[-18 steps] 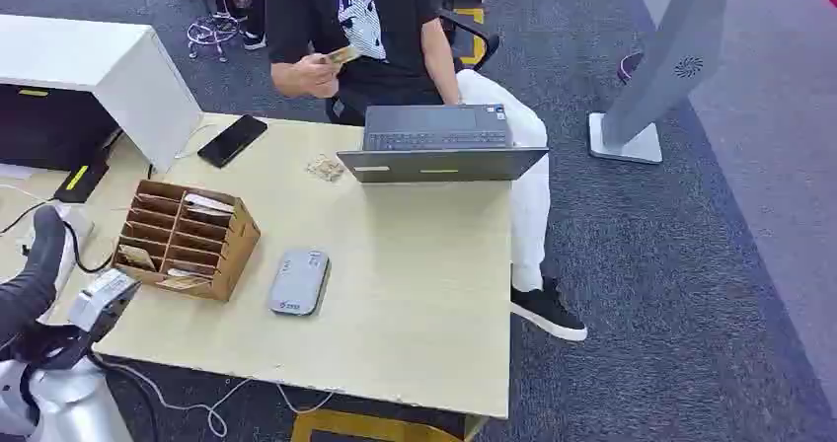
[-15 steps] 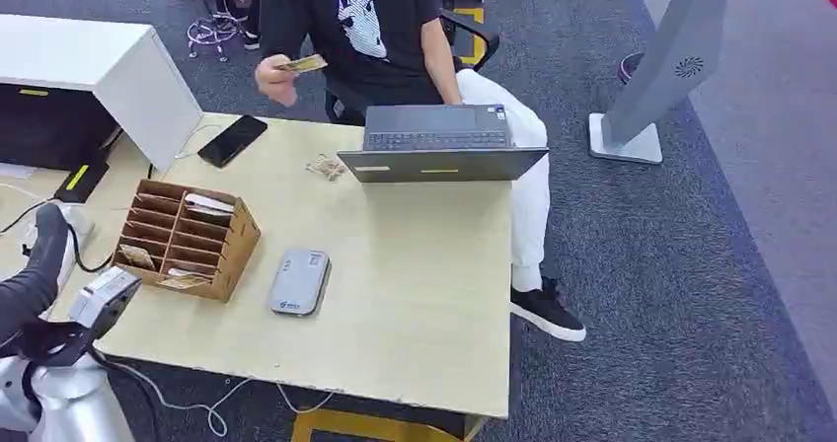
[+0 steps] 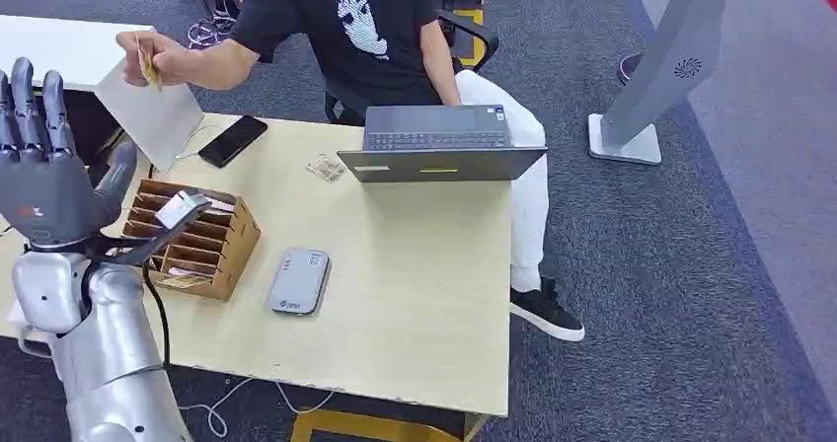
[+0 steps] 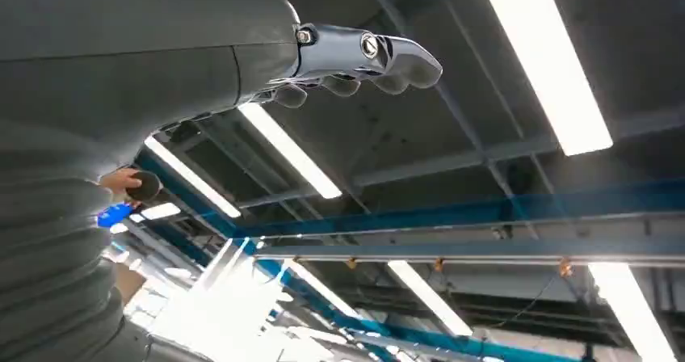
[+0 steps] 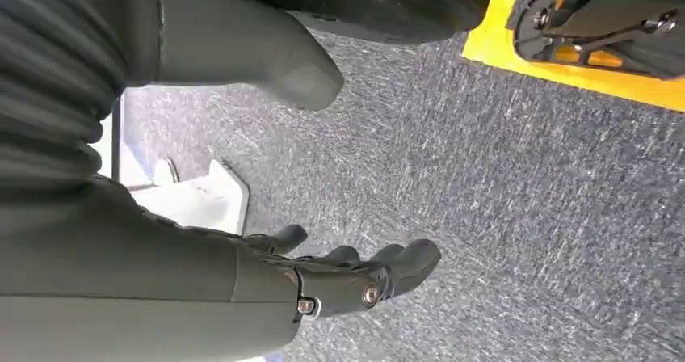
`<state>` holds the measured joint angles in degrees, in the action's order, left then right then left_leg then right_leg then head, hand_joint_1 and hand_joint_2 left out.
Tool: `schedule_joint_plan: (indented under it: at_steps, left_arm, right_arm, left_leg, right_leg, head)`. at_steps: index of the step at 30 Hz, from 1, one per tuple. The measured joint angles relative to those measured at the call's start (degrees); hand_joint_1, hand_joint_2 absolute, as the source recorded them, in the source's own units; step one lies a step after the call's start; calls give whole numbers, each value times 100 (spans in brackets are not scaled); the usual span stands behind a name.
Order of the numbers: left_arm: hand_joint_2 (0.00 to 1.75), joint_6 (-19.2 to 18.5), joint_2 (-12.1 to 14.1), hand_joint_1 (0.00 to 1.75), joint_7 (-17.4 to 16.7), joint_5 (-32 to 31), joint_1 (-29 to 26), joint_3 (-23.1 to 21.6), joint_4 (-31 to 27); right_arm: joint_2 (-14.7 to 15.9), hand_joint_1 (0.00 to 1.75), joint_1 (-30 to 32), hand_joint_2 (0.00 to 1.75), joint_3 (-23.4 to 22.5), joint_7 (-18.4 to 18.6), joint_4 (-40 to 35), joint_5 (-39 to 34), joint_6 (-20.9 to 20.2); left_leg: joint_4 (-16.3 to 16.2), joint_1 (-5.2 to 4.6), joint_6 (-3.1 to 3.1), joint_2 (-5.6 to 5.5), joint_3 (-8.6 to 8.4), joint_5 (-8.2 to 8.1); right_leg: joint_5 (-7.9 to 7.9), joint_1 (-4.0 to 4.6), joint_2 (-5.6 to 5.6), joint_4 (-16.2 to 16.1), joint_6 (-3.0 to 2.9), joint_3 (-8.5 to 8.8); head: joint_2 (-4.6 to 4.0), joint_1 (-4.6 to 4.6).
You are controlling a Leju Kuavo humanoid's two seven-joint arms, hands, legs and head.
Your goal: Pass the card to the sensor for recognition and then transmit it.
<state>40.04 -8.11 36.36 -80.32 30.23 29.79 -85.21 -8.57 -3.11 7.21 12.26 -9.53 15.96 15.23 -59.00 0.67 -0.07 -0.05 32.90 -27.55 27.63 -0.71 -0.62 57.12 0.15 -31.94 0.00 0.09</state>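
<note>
The card [image 3: 149,67], small and yellowish, is pinched in the hand of a seated person [image 3: 370,28] in a black printed T-shirt, who holds it out over the far left corner of the counter [image 3: 415,294], above and beyond the robot's raised left hand [image 3: 49,181]. Card and robot hand are apart. The left hand stands upright at the left side of the head view, palm facing away, fingers spread and straight, holding nothing. The left wrist view looks up at ceiling lights past those extended fingers [image 4: 363,55].

On the pale wooden counter a flat grey sensor [image 3: 299,281] lies near the front, just right of a brown cardboard organizer [image 3: 188,237] with slotted compartments holding a few cards. An open dark laptop [image 3: 439,143] sits at the far edge before the person, a black phone [image 3: 232,140] lies to its left, and a small crumpled scrap [image 3: 325,168] lies between them.

The right hand [image 5: 323,277] hangs over grey carpet, fingers loosely extended and apart, holding nothing.
</note>
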Motion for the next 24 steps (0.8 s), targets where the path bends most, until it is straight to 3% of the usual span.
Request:
schedule_joint_plan:
  at_steps: [3, 6, 7, 12, 16, 24]
  left_arm:
    - [175, 0, 144, 0, -634, -325, 297, -26, 437]
    - [175, 0, 600, 0, -2261, -611, 582, -562, 1012]
    - [175, 2, 788, 0, -2615, -613, 686, -786, 1187]
    - [175, 2, 1445, 0, -3530, -617, 980, -1741, 1903]
    - [175, 4, 1793, 0, -3789, -615, 1056, -2249, 2277]
    - [175, 7, 2000, 0, -3820, -615, 1075, -2535, 2532]
  right_arm:
    - [7, 0, -5, 175, -26, -50, 0, 9, 0]
    - [17, 0, -29, 175, -31, -66, -2, 33, -46]
    - [22, 0, -35, 175, -31, -66, -4, 35, -63]
    - [31, 0, -62, 175, -35, -103, -24, 125, -59]
    - [31, 0, -62, 175, -37, -125, -33, 125, -44]
    - [31, 0, -63, 175, -39, -146, -39, 127, -46]
  left_leg:
    - [0, 0, 0, 0, 0, 0]
    - [0, 2, 0, 10, 6, 0]
    - [0, 3, 0, 9, 6, 0]
    - [0, 0, 0, 11, 6, 0]
    - [0, -1, 0, 10, 6, 0]
    - [0, -2, 0, 10, 7, 0]
  right_leg:
    - [0, 0, 0, 0, 0, -4]
    - [0, 0, -10, 2, 0, -13]
    - [0, 0, -9, 2, 0, -13]
    - [1, 0, -12, 6, 0, -14]
    - [1, 0, -11, 6, 0, -14]
    - [1, -1, -11, 6, 0, -16]
  head:
    - [0, 0]
    - [0, 2]
    - [0, -2]
    - [0, 0]
    - [0, 0]
    - [0, 0]
